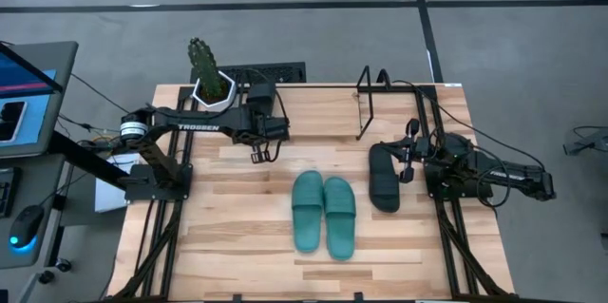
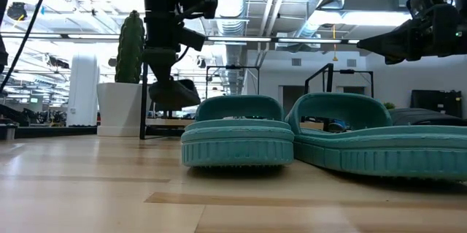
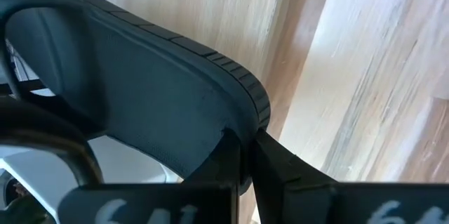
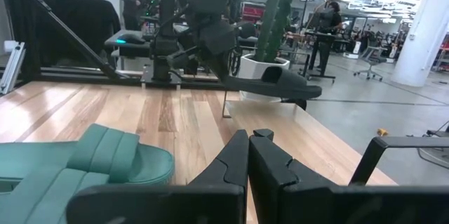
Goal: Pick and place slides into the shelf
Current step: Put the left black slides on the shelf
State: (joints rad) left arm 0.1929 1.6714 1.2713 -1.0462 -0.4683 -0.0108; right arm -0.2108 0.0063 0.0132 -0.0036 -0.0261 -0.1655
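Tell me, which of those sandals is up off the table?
The black slide gripped by the left gripper, beside the cactus. The two teal slides and the other black one lie on the table.

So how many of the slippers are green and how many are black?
Teal green slides: 2, side by side on the table
Black slides: 2, one lying on the table, one held up in the left arm's jaws
Total: 4
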